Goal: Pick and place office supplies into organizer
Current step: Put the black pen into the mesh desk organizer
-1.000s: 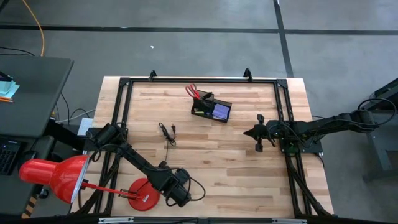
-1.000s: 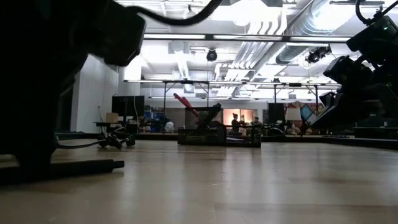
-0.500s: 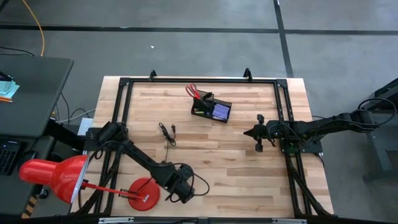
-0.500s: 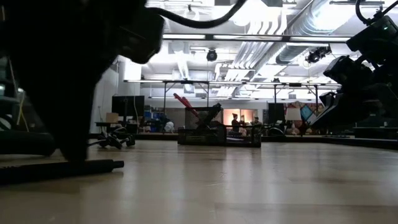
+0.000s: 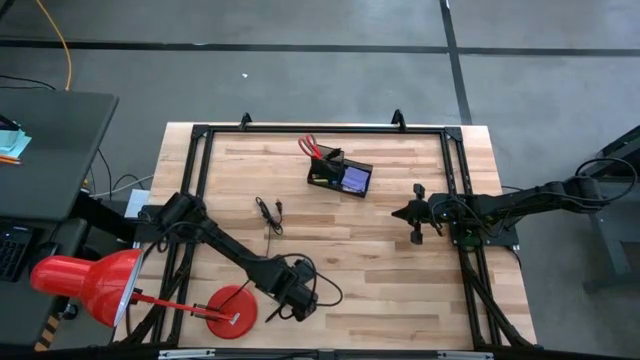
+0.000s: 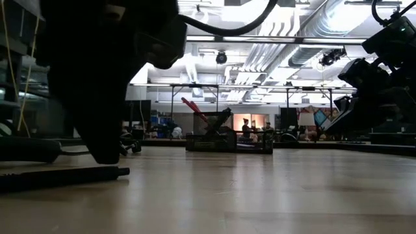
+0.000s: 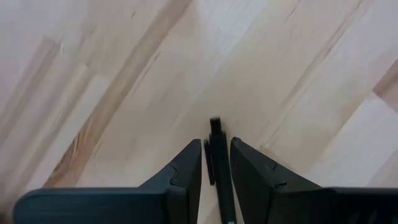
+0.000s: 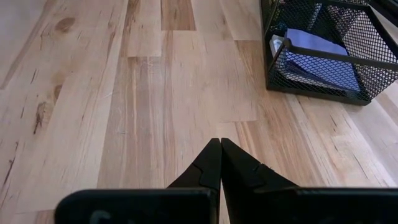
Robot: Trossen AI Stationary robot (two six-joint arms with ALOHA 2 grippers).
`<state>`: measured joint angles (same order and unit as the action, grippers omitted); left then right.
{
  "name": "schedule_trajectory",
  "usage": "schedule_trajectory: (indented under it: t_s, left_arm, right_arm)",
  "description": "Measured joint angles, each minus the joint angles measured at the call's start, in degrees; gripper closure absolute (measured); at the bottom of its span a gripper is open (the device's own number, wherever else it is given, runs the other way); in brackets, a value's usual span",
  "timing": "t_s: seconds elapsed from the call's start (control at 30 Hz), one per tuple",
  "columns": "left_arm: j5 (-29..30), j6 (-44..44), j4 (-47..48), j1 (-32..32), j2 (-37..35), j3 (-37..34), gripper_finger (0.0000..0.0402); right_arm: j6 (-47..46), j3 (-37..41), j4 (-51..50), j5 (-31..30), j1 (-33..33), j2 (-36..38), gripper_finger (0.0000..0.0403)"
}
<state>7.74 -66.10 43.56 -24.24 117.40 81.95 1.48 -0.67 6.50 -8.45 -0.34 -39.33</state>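
Near the front of the table [image 5: 400,270] in the high view: left gripper [image 5: 288,298] low over the wood, just beside the red lamp base [image 5: 230,312]. Far off at the back: the organizer [image 5: 342,177], with red scissors [image 5: 312,148] poking out of it. Between the two, only a thin cable [image 5: 268,213] and lots of bare wood. Off to the side: right gripper [image 5: 400,212], pinched closed on nothing, waiting near the organizer. In the low view: just a big dark left arm [image 6: 97,78] close up, and the organizer [image 6: 229,143] small and far across the flat top; hard to tell there whether anything is lifted. In the left wrist view: two fingers [image 7: 189,165] part open over a black pen [image 7: 219,171], tip sticking out past them, wood right under. Looks like the pick-up step for this pen. Next, most likely: grip the pen, lift up, swing away from the lamp base, go high over the cable, tip the pen upright and drop it in the tall cup part. In the right wrist view: gripper [image 8: 220,144] closed tight, organizer [image 8: 339,57] near, purple pad [image 8: 320,70] already inside. Best to stay clear of that waiting arm and the mesh rim.
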Motion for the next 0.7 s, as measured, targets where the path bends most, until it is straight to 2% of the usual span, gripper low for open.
schedule_trajectory:
  t_s: [0.7]
  left_arm:
    - [1.1, 3.4, -2.3, 1.4, 2.0, 0.2, 0.033]
  right_arm:
    - [0.0, 0.0, 0.1, 0.0, 0.0, 0.0, 0.0402]
